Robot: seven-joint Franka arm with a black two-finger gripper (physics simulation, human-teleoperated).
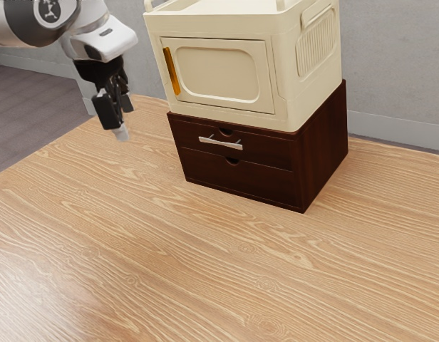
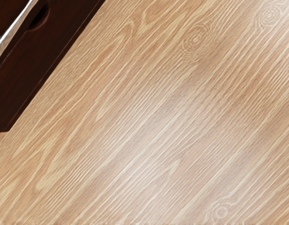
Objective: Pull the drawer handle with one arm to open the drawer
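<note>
My gripper (image 1: 122, 120) hangs above the table in the exterior view, left of the dark brown drawer cabinet (image 1: 323, 153) and apart from it. It looks open, with nothing between its fingers. A thin silvery handle (image 1: 221, 143) crosses the front of the upper drawer (image 1: 266, 148), which sits flush in the cabinet. In the wrist view, part of the handle (image 2: 14, 29) and the dark drawer front (image 2: 29, 63) appear.
A cream box (image 1: 291, 71) with a front door and an orange-yellow door handle (image 1: 171, 70) rests on top of the cabinet. Both stand on a wood-grain table (image 1: 205, 263), with a grey wall behind.
</note>
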